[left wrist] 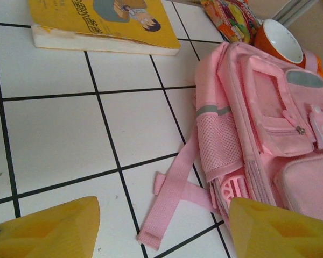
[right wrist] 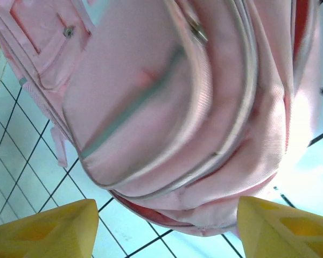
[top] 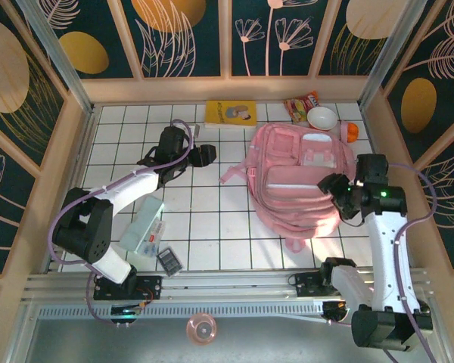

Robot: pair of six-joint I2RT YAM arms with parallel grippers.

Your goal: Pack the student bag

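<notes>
Sitting out — one student bag [top: 299, 181], one yellow book [top: 231, 113], one bowl [top: 322, 118].

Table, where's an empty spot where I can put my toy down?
The bare tiles lie in the middle, between the pencil case and the student bag. There is more room in the far left corner, left of the yellow book. It is crowded at the far right, where a snack packet, bowl and orange container sit close together.
</notes>
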